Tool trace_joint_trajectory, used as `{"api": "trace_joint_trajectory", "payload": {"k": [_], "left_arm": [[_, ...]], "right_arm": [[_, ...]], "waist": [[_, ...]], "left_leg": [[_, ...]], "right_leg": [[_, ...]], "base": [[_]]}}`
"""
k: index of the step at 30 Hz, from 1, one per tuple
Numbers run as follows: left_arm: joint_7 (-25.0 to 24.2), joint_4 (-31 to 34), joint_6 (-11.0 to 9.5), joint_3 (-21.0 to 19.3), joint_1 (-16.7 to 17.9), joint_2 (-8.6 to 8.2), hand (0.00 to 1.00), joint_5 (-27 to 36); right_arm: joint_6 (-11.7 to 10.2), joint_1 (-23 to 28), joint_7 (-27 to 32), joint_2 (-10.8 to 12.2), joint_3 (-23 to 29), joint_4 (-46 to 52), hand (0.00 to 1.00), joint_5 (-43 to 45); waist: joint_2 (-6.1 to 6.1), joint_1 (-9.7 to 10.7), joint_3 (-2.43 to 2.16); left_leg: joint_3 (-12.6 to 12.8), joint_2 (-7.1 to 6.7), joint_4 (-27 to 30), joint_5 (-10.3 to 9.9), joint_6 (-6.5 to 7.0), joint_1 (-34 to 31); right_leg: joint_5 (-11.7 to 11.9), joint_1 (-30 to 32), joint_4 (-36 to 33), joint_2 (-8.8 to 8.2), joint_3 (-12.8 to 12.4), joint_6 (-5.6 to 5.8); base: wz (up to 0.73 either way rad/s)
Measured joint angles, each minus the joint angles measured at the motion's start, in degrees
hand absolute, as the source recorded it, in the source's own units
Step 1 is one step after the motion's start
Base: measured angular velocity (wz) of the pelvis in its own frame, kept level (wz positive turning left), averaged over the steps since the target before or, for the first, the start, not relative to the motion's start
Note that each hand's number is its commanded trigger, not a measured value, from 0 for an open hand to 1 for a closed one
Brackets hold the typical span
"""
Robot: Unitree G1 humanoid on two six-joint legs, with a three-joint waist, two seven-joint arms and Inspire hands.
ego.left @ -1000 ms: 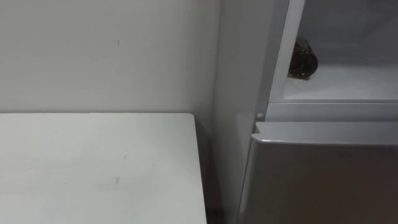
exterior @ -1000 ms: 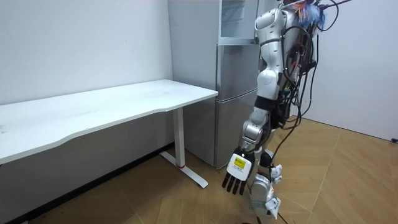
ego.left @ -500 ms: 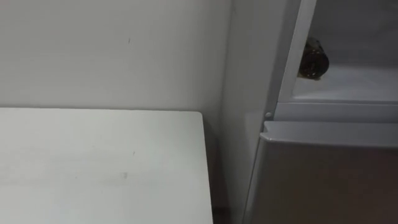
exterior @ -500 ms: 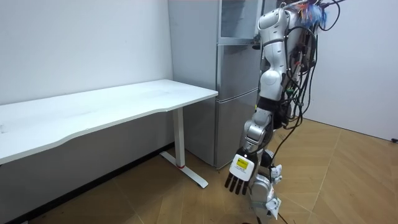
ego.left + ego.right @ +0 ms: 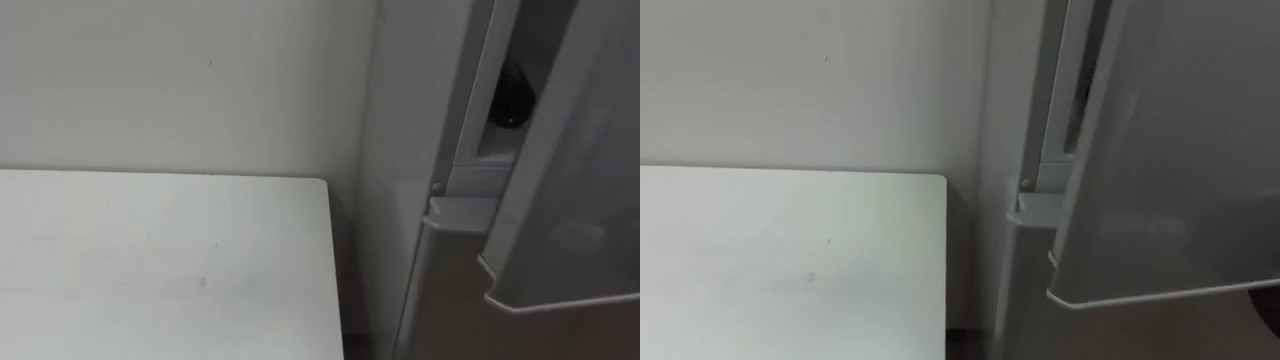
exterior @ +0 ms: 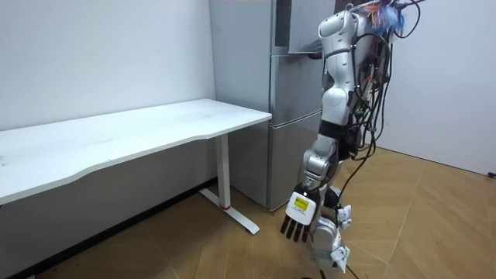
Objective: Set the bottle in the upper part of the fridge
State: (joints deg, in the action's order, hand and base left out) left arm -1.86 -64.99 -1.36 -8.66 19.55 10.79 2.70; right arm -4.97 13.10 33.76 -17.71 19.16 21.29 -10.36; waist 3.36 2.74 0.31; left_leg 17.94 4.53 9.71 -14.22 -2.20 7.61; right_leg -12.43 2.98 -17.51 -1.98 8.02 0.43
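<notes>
- Bottle (image 5: 512, 99): mostly hidden behind the fridge door (image 5: 570, 180); a dark sliver shows in the gap, too small to tell how it lies.
- Fridge door: cut off at the right edge.
- Counter (image 5: 150, 260): cut off left and below.

The bottle (image 5: 512, 100) is dark, the fridge (image 5: 570, 180) silver-grey, the table (image 5: 150, 260) plain white, and the floor (image 6: 434, 225) light brown in a herringbone pattern.

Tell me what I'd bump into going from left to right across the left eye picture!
white table → fridge side wall → bottle, lying inside the upper fridge → upper fridge door, partly open
</notes>
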Motion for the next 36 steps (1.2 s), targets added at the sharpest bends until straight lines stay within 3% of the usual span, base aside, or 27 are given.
{"api": "trace_joint_trajectory", "payload": {"k": [7,20,36], "left_arm": [[0.14,0.57,0.09,0.01,0.06,0.12,0.00,-0.03],[0.04,0.98,0.12,1.98,0.01,0.24,0.00,0.08],[-1.47,1.18,0.10,2.92,-0.19,0.98,0.00,-3.54]], "right_arm": [[0.00,-0.13,-0.27,0.00,-0.01,0.04,0.00,1.96],[0.00,-0.13,-2.24,0.03,-2.36,0.20,0.00,2.93],[0.00,-0.56,-9.21,0.18,-4.43,1.90,0.00,4.17]], "waist": [[-0.11,-0.92,-0.18],[-0.32,-1.26,-0.09],[-0.08,-1.15,-0.22]], "left_leg": [[-0.10,0.02,-0.01,0.00,0.00,0.00],[-0.04,0.09,-0.04,0.00,0.00,0.64],[-0.67,0.12,0.13,0.02,-0.06,-0.10]], "right_leg": [[0.04,-0.05,-0.41,0.02,0.00,0.01],[0.23,-0.32,-0.47,0.07,-0.02,-0.13],[1.47,0.32,-0.15,0.13,-0.01,-0.31]], "base": [[-0.01],[0.00],[0.00]]}}
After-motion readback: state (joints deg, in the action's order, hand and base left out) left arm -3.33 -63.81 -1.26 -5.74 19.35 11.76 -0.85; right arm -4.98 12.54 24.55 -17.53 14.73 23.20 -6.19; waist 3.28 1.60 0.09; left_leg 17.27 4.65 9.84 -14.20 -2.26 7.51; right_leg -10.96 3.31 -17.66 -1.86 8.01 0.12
